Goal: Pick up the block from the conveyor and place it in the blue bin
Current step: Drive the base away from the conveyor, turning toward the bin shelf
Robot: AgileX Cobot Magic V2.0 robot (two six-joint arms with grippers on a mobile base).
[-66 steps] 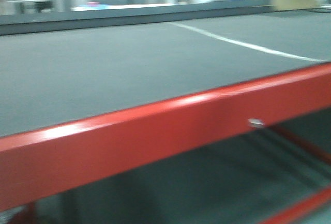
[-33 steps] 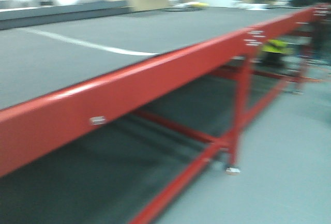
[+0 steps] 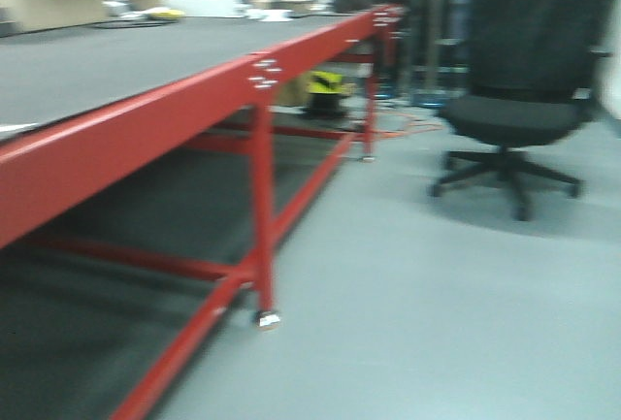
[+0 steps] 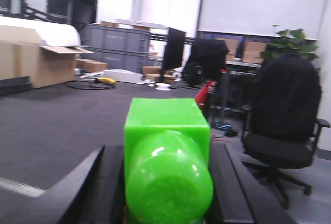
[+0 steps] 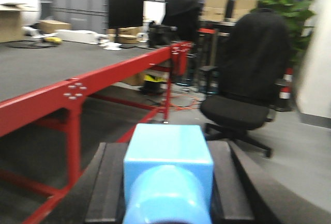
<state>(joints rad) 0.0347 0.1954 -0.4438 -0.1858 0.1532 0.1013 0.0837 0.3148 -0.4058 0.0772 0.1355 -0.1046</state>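
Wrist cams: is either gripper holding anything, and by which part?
Both: left gripper clamps a green block by its two side faces; right gripper clamps a light-blue block the same way, one finger on each side.

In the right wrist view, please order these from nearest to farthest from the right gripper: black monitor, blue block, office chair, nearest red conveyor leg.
1. blue block, held in the right gripper.
2. nearest red conveyor leg, left side.
3. office chair, ahead right.
4. black monitor, far back left.
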